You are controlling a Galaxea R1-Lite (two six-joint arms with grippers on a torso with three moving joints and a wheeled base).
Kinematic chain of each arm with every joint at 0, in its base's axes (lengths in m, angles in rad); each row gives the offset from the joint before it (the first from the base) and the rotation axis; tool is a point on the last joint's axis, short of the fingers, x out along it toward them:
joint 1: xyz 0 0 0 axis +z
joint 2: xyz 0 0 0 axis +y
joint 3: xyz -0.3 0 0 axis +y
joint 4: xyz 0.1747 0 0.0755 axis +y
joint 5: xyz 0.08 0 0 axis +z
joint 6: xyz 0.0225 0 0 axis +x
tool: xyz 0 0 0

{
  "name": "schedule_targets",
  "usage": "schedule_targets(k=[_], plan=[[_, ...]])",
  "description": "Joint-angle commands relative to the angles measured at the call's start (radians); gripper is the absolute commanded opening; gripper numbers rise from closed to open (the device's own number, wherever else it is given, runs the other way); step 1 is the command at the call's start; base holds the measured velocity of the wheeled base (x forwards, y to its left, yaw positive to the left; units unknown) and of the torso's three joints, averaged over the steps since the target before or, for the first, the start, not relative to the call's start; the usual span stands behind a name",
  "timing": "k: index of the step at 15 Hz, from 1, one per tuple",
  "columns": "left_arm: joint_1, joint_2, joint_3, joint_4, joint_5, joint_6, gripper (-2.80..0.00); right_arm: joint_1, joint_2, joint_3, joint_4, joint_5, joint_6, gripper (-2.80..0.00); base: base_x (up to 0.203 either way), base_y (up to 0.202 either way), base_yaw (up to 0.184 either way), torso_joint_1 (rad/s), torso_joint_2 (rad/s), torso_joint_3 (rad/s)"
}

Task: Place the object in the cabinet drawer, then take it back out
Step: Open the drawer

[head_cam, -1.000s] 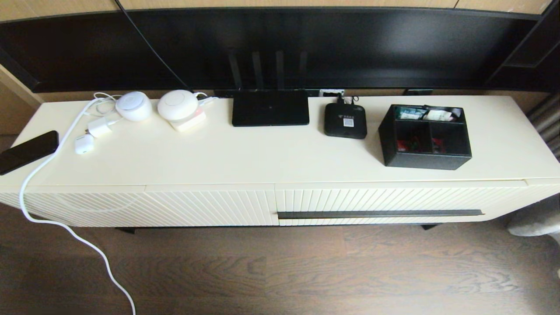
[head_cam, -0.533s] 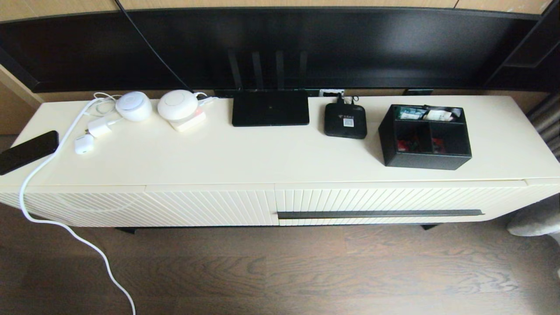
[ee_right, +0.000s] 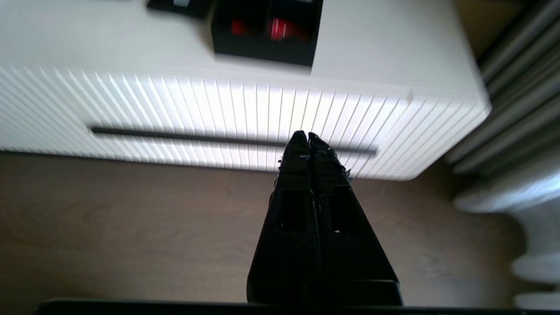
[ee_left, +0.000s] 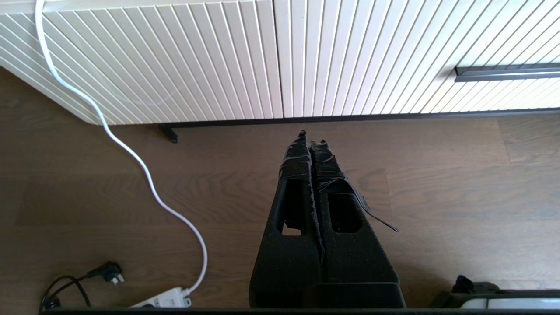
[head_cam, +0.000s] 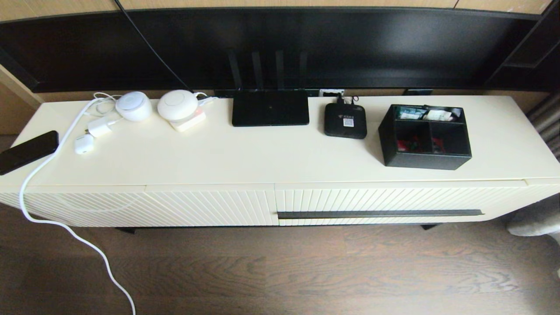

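Head view unchanged over the last second: nothing on the worktop [head_cam: 262,162] has shifted and neither arm has entered that view. Judged: task not yet begun.

Organizer box [head_cam: 425,136] sits on the right part of the worktop, just right of the small set-top box [head_cam: 345,121]. Cabinet drawer [head_cam: 393,201] directly below it, front flush, closed; its bar handle [head_cam: 379,214] is untouched.

Wrist views supply what the head view lacks. Right hand [ee_right: 304,136]: fingers pressed together, empty, low over the floor in front of the drawer handle [ee_right: 232,141]; box [ee_right: 267,33] visible above it. Left hand [ee_left: 310,138]: fingers likewise pressed together, empty, over the floor by the seam between the two ribbed fronts, near the white cable [ee_left: 131,153].

Judged next: open the drawer first.
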Motion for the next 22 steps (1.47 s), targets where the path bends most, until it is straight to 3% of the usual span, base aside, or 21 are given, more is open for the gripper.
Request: schedule_targets(k=[1,3,8,10,11,14,16,20,22], plan=[[0.000,0.001,0.000,-0.001,0.000,0.000,-2.80,0.006,0.202,-0.215,0.097,0.001,-0.023,-2.80,0.000,0.000,0.000,0.000,0.00,0.000],[0.000,0.001,0.001,0.000,0.000,0.000,-2.80,0.010,0.362,-0.335,0.195,0.005,-0.125,-2.80,0.000,0.000,0.000,0.000,0.00,0.000],[0.000,0.001,-0.001,0.000,0.000,0.000,-2.80,0.021,0.703,-0.453,0.217,0.062,-0.554,-2.80,0.000,0.000,0.000,0.000,0.00,0.000],[0.000,0.001,-0.001,0.000,0.000,0.000,-2.80,0.077,0.807,-0.461,0.205,0.078,-0.725,-2.80,0.000,0.000,0.000,0.000,0.00,0.000],[0.000,0.001,-0.001,0.000,0.000,0.000,-2.80,0.139,0.861,-0.451,0.201,0.077,-0.773,-2.80,0.000,0.000,0.000,0.000,0.00,0.000],[0.000,0.000,0.001,0.000,0.000,0.000,-2.80,0.311,1.036,-0.406,0.120,0.042,-0.819,-2.80,0.000,0.000,0.000,0.000,0.00,0.000],[0.000,0.002,0.000,-0.001,0.000,0.000,-2.80,0.380,1.164,-0.389,0.019,-0.022,-0.825,-2.80,0.000,0.000,0.000,0.000,0.00,0.000],[0.000,0.002,0.001,0.000,0.000,0.000,-2.80,0.420,1.373,-0.318,-0.160,-0.091,-0.836,-2.80,0.000,0.000,0.000,0.000,0.00,0.000],[0.000,0.002,0.000,-0.001,0.000,0.000,-2.80,0.428,1.445,-0.233,-0.342,-0.095,-0.883,-2.80,0.000,0.000,0.000,0.000,0.00,0.000]])
